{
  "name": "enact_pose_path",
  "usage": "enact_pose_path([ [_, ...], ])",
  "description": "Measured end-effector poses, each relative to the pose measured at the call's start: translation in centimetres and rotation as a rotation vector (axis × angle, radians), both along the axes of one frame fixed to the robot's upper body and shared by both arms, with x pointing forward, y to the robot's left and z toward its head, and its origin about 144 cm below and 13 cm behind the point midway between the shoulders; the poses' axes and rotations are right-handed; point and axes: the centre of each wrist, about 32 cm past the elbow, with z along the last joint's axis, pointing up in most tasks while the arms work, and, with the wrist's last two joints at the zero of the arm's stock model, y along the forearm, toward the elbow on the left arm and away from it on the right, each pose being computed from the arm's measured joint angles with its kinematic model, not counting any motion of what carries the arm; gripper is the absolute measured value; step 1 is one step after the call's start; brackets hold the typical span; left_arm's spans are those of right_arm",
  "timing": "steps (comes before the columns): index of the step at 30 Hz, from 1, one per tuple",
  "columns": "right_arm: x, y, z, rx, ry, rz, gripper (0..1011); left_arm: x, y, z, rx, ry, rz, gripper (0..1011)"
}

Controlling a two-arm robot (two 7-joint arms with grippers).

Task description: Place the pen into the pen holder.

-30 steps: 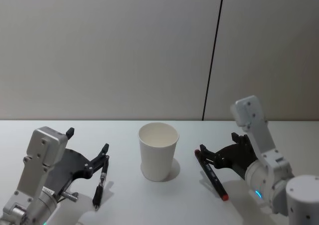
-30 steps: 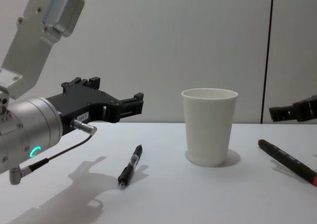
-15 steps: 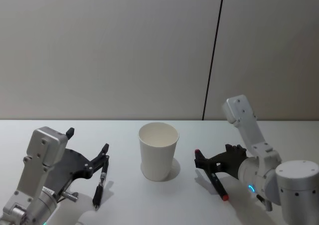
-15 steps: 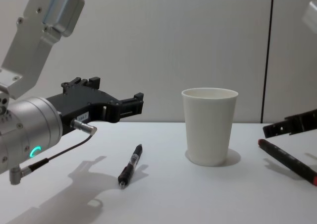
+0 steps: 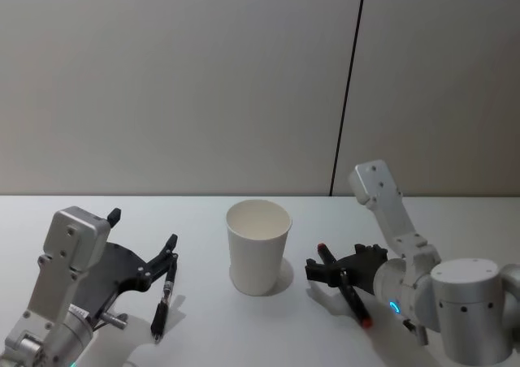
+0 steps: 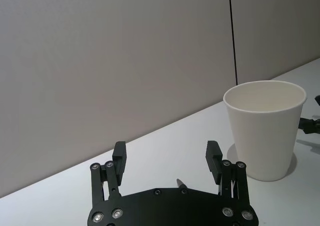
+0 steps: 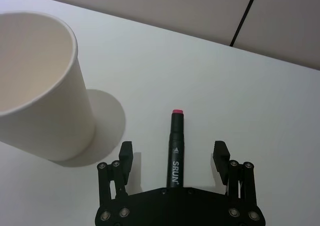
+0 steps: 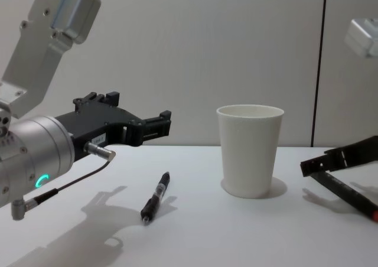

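"What are you seeing on the left?"
"My left gripper (image 6: 166, 148) is hanging spread wide. A slim black pen (image 5: 162, 300) is lying on the table (image 5: 203, 318) just below it."
"And the cup?"
"The tapered, matte white cup (image 5: 257, 249) is standing upright in the middle. Right of it, my right gripper (image 7: 173, 146) is gaping astride a smooth, red-tipped marker (image 7: 176, 136), fingers clear of it."

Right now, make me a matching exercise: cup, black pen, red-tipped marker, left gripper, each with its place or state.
1 cup
2 black pen
3 red-tipped marker
4 left gripper

A lying between the fingers of the open right gripper
B upright, mid-table, empty
C open, above the table
D lying on the table, robot's left side

Pairs: 1-B, 2-D, 3-A, 4-C
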Motion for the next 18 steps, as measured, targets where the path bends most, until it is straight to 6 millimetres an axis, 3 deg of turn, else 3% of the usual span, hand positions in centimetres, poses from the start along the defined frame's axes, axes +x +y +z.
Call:
enact_pose_path([
  [18,1.1,1.4,-1.4,0.000,0.034,-0.020,1001,0.0,0.0,0.0,0.000,0.000,0.000,1000],
])
